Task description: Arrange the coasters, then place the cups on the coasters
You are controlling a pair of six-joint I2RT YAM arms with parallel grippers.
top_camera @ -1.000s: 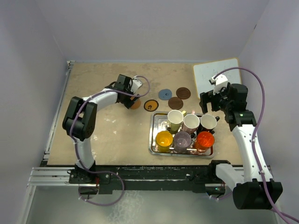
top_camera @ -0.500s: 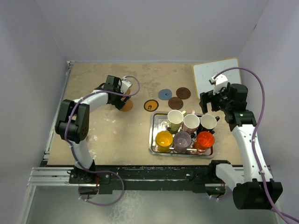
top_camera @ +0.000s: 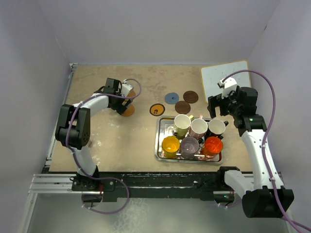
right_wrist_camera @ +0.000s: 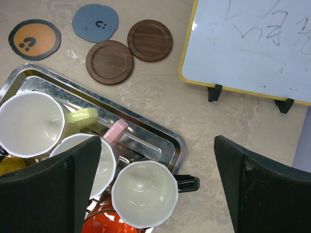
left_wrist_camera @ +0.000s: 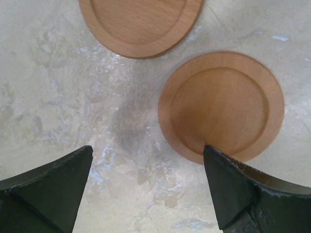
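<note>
We are holding the left end effector (left_wrist_camera: 146,155) spread wide and gripping nothing, low over two orange-brown coasters (left_wrist_camera: 221,114) (left_wrist_camera: 141,24) that are lying just apart on the tabletop (top_camera: 121,141). One fingertip (left_wrist_camera: 214,160) is overlapping the nearer disc's edge in the wrist view; we cannot tell whether it is touching. The right end effector (right_wrist_camera: 158,141) is hanging just as wide and empty above the tray's (top_camera: 158,144) far right corner. Bare tabletop is lying open left of and nearer than those discs. Beyond the tray we are counting two dark brown coasters (right_wrist_camera: 109,61) (right_wrist_camera: 149,40), one blue coaster (right_wrist_camera: 95,23) and one black-and-orange coaster (right_wrist_camera: 34,40). Six cups (top_camera: 182,121) are standing in the tray.

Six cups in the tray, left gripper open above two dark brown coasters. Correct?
One error: the left wrist view shows the two coasters under the open left gripper are orange-brown, not dark brown. The six cups are in the tray.
</note>
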